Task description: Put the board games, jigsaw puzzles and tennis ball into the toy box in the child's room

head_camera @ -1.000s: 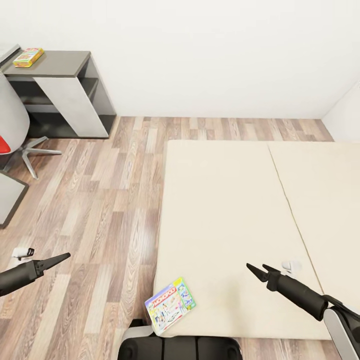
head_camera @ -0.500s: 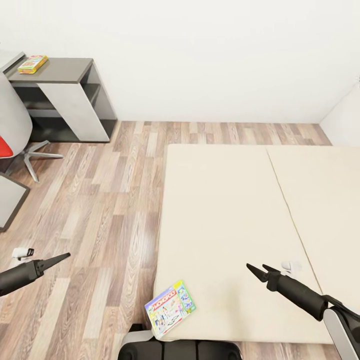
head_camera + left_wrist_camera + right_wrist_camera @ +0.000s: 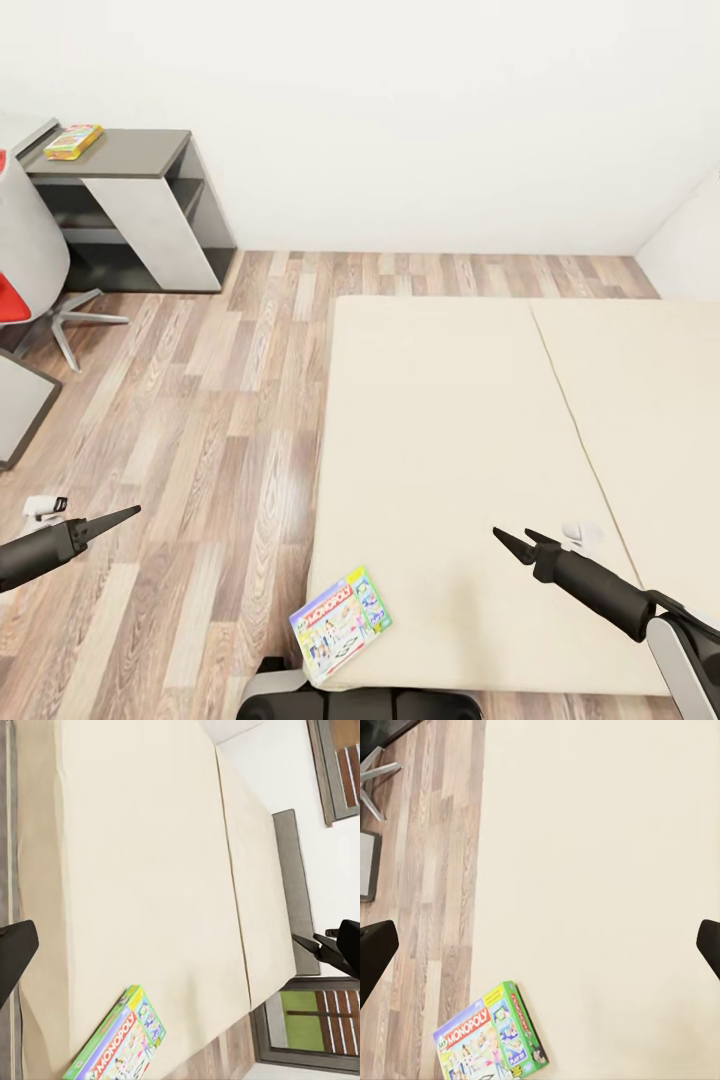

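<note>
View shifted up since earlier; Monopoly board game point(image 3: 340, 624) at bed point(image 3: 450, 440) corner.

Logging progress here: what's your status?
Left gripper over floor, state unclear; right gripper open over bed, empty. Monopoly board game at bed's near corner, untouched. Path unobstructed.

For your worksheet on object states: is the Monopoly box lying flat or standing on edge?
Flat: the Monopoly box lies face up on the bed, at its near corner.
</note>
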You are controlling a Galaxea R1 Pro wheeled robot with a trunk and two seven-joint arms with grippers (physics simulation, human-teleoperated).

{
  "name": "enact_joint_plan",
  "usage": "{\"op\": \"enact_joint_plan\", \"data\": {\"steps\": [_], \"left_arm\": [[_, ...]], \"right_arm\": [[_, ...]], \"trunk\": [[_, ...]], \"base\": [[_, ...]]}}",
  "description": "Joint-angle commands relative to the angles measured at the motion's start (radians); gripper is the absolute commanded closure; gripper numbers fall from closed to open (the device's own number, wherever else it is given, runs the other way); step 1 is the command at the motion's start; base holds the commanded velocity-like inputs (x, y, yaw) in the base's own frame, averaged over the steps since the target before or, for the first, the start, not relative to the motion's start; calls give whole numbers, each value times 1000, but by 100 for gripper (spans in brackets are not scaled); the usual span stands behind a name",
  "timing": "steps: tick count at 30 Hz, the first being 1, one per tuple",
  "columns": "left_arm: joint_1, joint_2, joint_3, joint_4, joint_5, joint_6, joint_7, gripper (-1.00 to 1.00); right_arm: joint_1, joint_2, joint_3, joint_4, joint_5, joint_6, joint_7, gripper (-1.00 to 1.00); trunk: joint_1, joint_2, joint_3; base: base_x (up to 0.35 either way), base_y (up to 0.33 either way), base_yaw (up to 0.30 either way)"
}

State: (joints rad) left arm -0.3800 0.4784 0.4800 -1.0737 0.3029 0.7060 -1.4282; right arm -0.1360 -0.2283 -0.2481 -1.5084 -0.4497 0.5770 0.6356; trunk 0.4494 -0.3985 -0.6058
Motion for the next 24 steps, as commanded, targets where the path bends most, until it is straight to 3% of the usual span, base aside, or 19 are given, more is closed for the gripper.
{"op": "enact_joint_plan", "data": {"steps": [1,24], "left_arm": [[0,0,0,0,1,10,-3,-100],[0,0,0,-1,1,9,-4,-100]], "right_arm": [[0,0,-1,0,-6,8,1,-100],[0,1,2,0,-6,6,1,-100]], "trunk": [[1,-1,0],[1,-1,38]], "base": [[0,0,0],[0,0,0]]}}
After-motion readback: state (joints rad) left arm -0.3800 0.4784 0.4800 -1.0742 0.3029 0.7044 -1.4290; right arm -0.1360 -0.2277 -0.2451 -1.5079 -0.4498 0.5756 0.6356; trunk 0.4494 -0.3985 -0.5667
